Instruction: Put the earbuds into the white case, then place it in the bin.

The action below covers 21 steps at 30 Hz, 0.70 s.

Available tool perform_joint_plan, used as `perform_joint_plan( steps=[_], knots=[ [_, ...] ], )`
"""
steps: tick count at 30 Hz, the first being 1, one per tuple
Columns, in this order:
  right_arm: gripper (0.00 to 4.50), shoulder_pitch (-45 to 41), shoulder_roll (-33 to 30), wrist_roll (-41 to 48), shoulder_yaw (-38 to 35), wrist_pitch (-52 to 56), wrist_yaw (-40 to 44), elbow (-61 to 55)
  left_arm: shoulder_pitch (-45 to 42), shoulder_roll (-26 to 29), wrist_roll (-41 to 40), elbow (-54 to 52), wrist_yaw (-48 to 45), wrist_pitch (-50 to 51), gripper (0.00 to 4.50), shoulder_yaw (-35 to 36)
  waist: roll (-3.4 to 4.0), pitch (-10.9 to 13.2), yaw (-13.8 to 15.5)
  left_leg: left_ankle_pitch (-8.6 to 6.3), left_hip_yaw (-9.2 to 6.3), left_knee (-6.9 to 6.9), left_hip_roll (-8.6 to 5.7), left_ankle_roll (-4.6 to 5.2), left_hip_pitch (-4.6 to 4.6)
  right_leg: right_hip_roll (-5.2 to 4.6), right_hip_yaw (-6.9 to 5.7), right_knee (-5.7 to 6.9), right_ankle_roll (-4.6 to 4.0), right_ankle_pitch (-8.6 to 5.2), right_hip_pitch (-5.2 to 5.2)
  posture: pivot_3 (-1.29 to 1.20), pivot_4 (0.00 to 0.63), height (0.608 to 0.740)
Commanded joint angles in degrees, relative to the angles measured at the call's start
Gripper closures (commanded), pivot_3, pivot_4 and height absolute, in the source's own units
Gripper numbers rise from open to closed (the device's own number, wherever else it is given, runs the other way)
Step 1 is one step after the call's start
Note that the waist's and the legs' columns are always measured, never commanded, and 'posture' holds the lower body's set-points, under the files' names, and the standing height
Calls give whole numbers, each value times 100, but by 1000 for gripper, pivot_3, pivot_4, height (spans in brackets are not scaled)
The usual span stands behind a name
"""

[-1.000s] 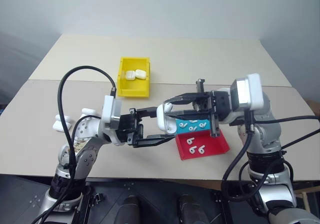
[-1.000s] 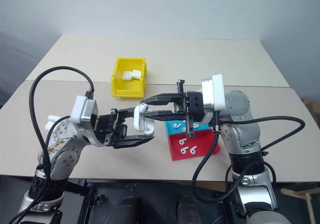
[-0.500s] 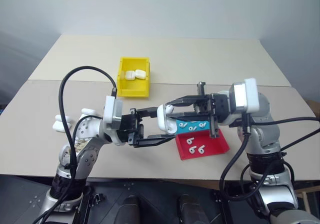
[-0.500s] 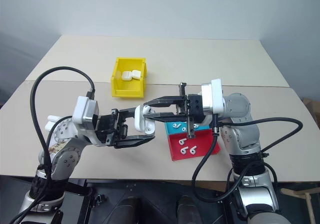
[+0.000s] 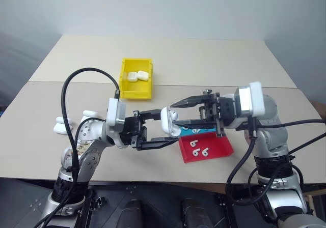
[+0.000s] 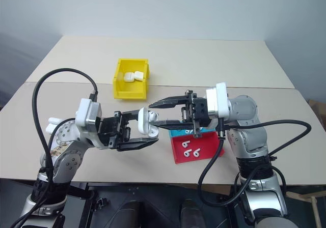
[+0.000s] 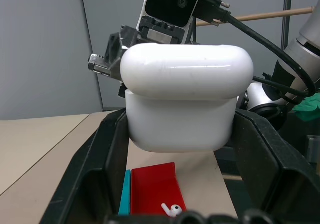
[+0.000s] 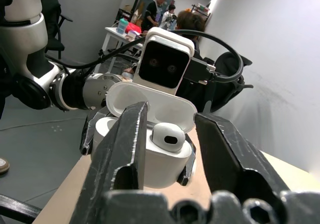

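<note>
My left gripper (image 5: 165, 127) is shut on the white case (image 5: 169, 121), holding it above the table with its lid flipped open. In the right wrist view one earbud (image 8: 168, 135) sits in the case (image 8: 165, 156). My right gripper (image 5: 174, 113) reaches in from the right and is open, one finger above the case and one beside it, with nothing held between them. More earbuds (image 5: 198, 146) lie in the red tray (image 5: 219, 149). The yellow bin (image 5: 136, 89) stands further back on the table, to the left.
A blue tray (image 5: 202, 130) with earbuds lies behind the red one, partly under my right gripper. White cases (image 5: 137, 76) lie in the bin. Two more cases (image 5: 63, 125) rest on the table by my left arm. People show far off in the right wrist view.
My right gripper's fingers have spread wider around the open case. The left gripper and the case have kept still.
</note>
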Motion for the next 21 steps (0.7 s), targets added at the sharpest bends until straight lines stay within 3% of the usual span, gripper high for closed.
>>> perform_joint_plan(
  steps=[1,5,10,14,21],
  knots=[
    [2607,12,-58,-84,69,-128,33,-73,-147,-61,-37,-134,-31,-204,1733,61,0,0,2,0,0,0,0,0,0,0,0,0,0,0,0,0,150,740],
    [2607,-140,-343,143,-217,216,-29,-96,69,110,115,-137,-32,-247,1733,165,0,0,4,0,0,0,0,0,-1,0,0,-1,0,0,0,0,150,740],
    [2607,-735,-1333,-354,-99,737,94,351,714,585,456,10,-311,-669,1733,406,4,3,-32,0,2,-4,0,0,2,0,1,-2,-1,0,-3,0,150,740],
    [2607,-1564,-1974,-1554,832,1064,427,1208,1328,916,596,23,-488,-948,1733,647,6,4,-69,0,5,-7,1,0,3,0,2,-6,-2,-1,-4,0,150,740],
    [2607,-2272,-1920,-3334,2118,-458,994,2805,1705,944,681,-116,-362,-1092,1733,669,7,6,-40,0,6,-9,2,0,-11,-3,-1,-15,-2,0,-12,0,150,740]
  ],
)
